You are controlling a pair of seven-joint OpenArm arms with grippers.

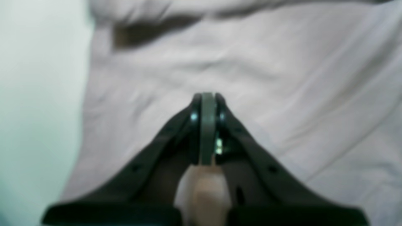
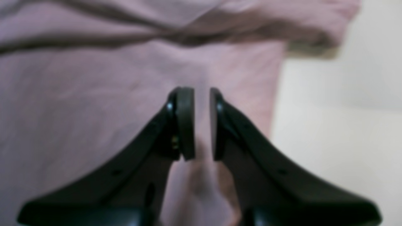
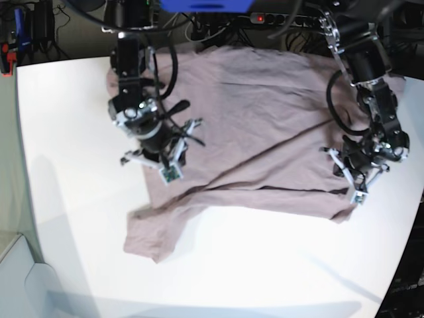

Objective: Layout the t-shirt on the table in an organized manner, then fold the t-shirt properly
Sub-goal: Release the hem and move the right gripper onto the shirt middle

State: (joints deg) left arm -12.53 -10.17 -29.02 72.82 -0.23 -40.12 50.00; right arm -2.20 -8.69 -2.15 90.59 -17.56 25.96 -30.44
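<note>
Lay spread but creased across the far half of the smooth white table (image 3: 79, 218): dusty mauve-pink cotton t-shirt (image 3: 265, 126). Hovered over its edges: left gripper (image 1: 207, 103), pads pressed together on nothing; right gripper (image 2: 201, 103), slightly parted, empty.

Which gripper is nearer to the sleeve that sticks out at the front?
Right. The right gripper is just above that sleeve; the left gripper is across the t-shirt.
</note>
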